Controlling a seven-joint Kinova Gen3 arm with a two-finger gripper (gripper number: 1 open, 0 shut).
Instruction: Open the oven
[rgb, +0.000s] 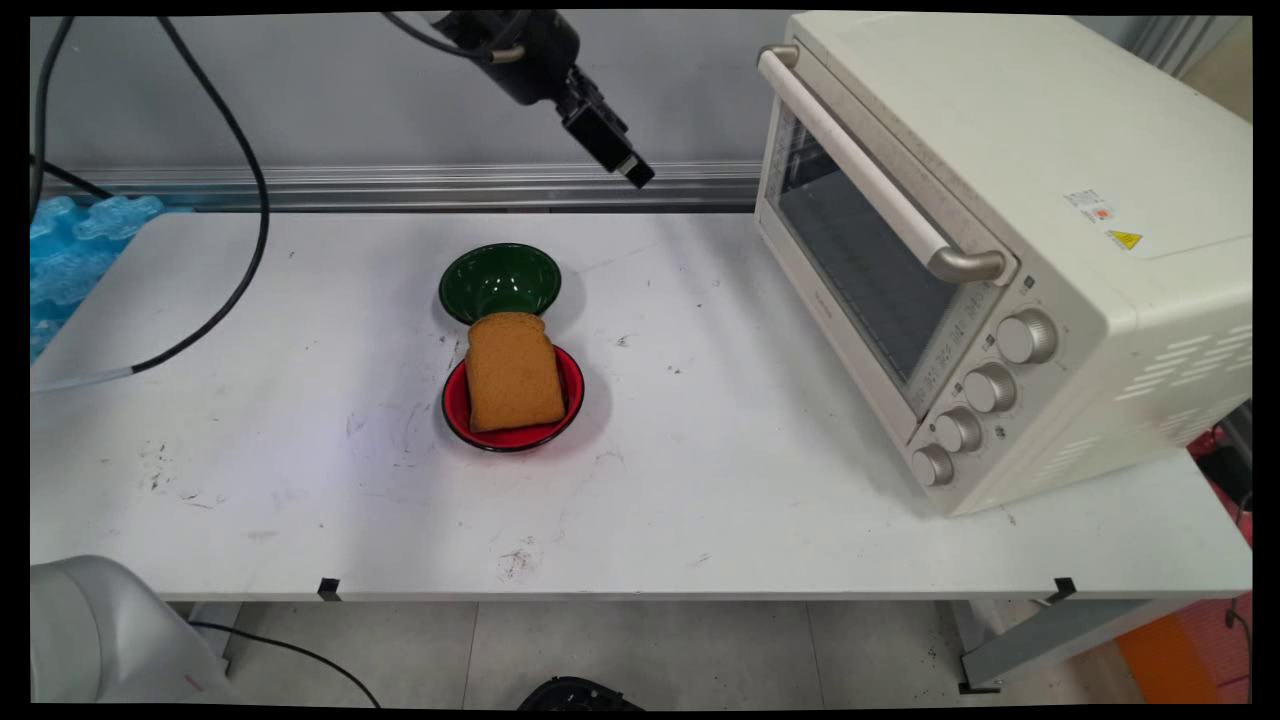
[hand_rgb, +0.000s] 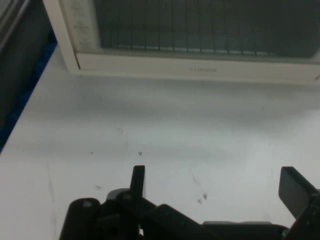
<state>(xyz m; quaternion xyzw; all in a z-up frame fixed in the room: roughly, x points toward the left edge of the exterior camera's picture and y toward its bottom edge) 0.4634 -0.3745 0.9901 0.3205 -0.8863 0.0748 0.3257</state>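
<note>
Main view shows a white worktop (rgb: 300, 480) seen from above its near side. A black claw (rgb: 634, 170) hangs high over the far edge, tilted down toward the right and holding nothing. Hand view shows its two fingers (hand_rgb: 137, 181) spread wide apart, with bare worktop between them.

Near the middle of the worktop sits a red bowl (rgb: 455, 410) with a slice of brown bread (rgb: 512, 372) lying in it. The slice overhangs the bowl's far rim. A green bowl (rgb: 500, 280), empty, stands just behind the red one, touching or nearly touching it. The claw is well apart from both.

At the right stands a large cream toaster oven (rgb: 1050, 200), angled, with its glass door (rgb: 860, 270) closed and a long handle (rgb: 860, 165) across the top. Hand view looks toward the door's lower frame.

A likely risk: the claw could strike the oven door or handle, since the oven is the nearest thing to it on that side. The overhanging bread could tip out if nudged. Black cables (rgb: 240, 170) loop down at the left and might drag across the worktop.

Open room lies at the left, the front, and between the bowls and oven.
</note>
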